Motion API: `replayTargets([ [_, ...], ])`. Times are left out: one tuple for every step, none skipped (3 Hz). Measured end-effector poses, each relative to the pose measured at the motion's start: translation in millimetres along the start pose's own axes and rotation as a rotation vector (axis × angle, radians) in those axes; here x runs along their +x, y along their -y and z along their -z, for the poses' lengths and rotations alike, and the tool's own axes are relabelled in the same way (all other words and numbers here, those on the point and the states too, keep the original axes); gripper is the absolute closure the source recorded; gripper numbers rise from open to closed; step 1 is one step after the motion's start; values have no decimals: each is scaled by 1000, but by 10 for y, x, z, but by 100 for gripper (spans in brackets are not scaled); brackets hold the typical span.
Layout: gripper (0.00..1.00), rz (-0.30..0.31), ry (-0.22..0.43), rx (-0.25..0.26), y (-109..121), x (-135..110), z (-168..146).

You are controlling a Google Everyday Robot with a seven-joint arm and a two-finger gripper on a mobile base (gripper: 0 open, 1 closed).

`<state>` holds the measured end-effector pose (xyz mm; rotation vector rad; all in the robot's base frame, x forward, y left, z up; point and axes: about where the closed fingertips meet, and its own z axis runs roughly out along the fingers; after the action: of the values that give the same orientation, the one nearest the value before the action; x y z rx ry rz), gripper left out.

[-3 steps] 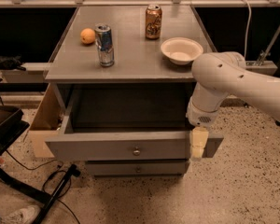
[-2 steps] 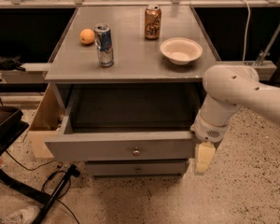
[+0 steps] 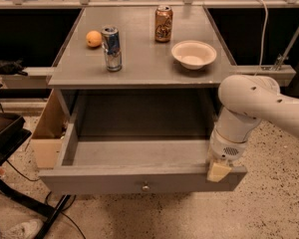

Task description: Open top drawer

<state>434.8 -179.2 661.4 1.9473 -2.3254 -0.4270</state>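
Note:
The top drawer (image 3: 139, 179) is pulled well out of the grey cabinet. Its flat grey front has a small round metal knob (image 3: 145, 186) at centre, and its deep grey box shows nothing inside. My gripper (image 3: 219, 172) hangs from the white arm (image 3: 254, 108) at the right end of the drawer front, touching or just over its top edge, far right of the knob. The lower drawer front is hidden under the open drawer.
The cabinet top (image 3: 139, 63) carries an orange (image 3: 93, 38), a blue-silver can (image 3: 111, 48), a brown can (image 3: 163, 23) and a white bowl (image 3: 194, 54). A cardboard box (image 3: 46, 138) stands at the cabinet's left. A black stand (image 3: 5, 133), cables and a shoe (image 3: 20, 229) lie at the lower left.
The drawer front has come further out toward the camera and now covers the lower drawer. My gripper has moved toward the camera, staying at the front's right end.

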Motion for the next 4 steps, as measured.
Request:
replayTargets([
  [96, 7, -47, -73, -363, 144, -17],
  [100, 7, -51, -79, -386, 163, -26],
  [82, 7, -51, -79, -386, 163, -26],
  [58, 7, -51, -79, -386, 163, -27],
])
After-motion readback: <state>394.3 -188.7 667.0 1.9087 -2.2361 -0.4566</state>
